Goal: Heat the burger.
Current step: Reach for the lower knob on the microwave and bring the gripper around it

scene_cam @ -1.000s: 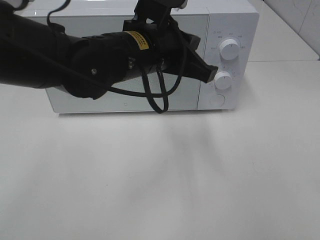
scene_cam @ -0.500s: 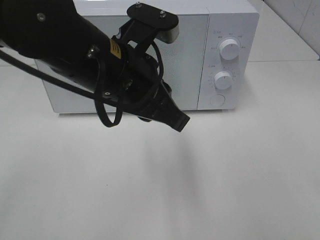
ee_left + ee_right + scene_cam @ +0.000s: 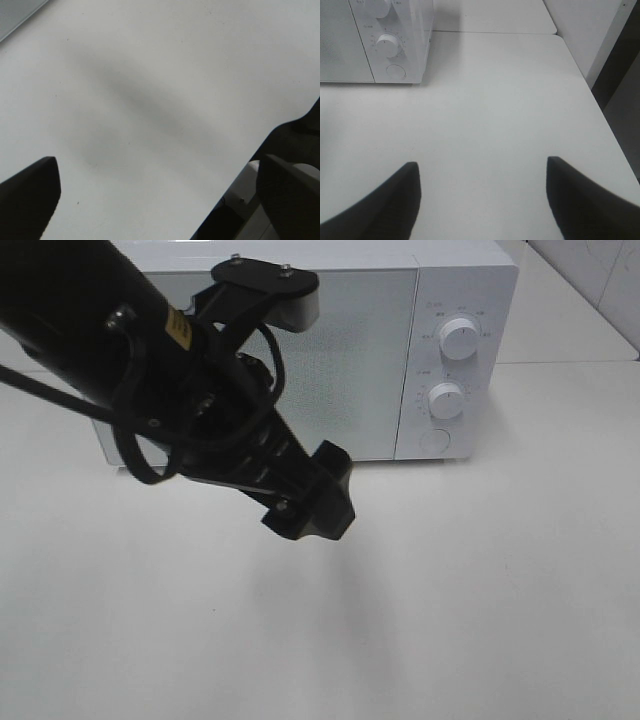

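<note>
The burger is out of view. The white microwave (image 3: 340, 350) stands at the back of the table with its door shut. My left gripper (image 3: 306, 506) hangs above the table in front of the door, apart from it. In the left wrist view the left gripper (image 3: 160, 165) is open and empty over bare white table. My right gripper (image 3: 481, 165) is open and empty over the table, to the right of the microwave (image 3: 350, 45); it does not show in the exterior high view.
The microwave's panel has an upper knob (image 3: 458, 338), a lower knob (image 3: 446, 400) and a round button (image 3: 434, 440). The white table (image 3: 480, 590) spreads in front. Its right edge (image 3: 600, 110) drops off by a dark gap.
My left gripper has drawn away from the microwave's lower knob, moving left and toward the table's front. The microwave door has stayed shut.
</note>
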Controlling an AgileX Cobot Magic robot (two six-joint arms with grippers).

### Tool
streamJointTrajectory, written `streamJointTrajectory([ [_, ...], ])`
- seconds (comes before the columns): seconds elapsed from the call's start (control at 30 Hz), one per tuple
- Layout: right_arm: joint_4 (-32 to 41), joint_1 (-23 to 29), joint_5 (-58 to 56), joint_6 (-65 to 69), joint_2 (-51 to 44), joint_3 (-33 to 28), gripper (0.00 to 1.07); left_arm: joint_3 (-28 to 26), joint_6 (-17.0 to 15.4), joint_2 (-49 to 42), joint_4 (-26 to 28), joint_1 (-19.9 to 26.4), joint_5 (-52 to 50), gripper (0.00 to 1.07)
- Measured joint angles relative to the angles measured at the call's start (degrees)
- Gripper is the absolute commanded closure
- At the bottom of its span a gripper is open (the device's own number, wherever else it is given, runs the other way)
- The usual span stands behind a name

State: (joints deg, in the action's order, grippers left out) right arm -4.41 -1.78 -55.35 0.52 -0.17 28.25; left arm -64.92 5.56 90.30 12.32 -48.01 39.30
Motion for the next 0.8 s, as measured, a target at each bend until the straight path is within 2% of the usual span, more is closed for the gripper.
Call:
streamJointTrajectory([
  [0.13,0.0,0.0,0.0,0.0,0.0,0.0,0.37,0.0,-0.34,-1.78,0.06,5.1,9.28,0.05],
  [0.27,0.0,0.0,0.0,0.0,0.0,0.0,0.37,0.46,-0.92,-3.55,-0.23,6.88,11.75,0.05],
  [0.33,0.0,0.0,0.0,0.0,0.0,0.0,0.37,3.27,-2.12,-8.71,-1.38,10.31,13.87,0.06],
  [0.4,0.0,0.0,0.0,0.0,0.0,0.0,0.37,4.24,-2.18,-10.2,-1.95,11.4,14.15,0.06],
  [0.47,0.0,0.0,0.0,0.0,0.0,0.0,0.37,6.99,-2.35,-14.32,-3.09,15.24,15.47,0.06],
  [0.5,0.0,0.0,0.0,0.0,0.0,0.0,0.37,6.99,-2.35,-14.32,-3.09,15.24,15.47,0.06],
  [0.57,0.0,0.0,0.0,0.0,0.0,0.0,0.37,10.54,-2.35,-18.39,-3.67,19.88,17.25,0.06],
  [0.6,0.0,0.0,0.0,0.0,0.0,0.0,0.37,10.54,-2.35,-18.39,-3.67,19.88,17.25,0.06],
  [0.63,0.0,0.0,0.0,0.0,0.0,0.0,0.37,12.72,-2.35,-21.03,-4.41,23.61,18.56,0.06],
  [0.67,0.0,0.0,0.0,0.0,0.0,0.0,0.37,12.72,-2.35,-21.03,-4.41,23.61,18.56,0.06],
  [0.73,0.0,0.0,0.0,0.0,0.0,0.0,0.37,15.99,-2.35,-24.87,-6.42,29.05,20.68,0.06],
  [0.8,0.0,0.0,0.0,0.0,0.0,0.0,0.37,17.07,-2.35,-26.18,-7.39,30.65,21.26,0.06],
])
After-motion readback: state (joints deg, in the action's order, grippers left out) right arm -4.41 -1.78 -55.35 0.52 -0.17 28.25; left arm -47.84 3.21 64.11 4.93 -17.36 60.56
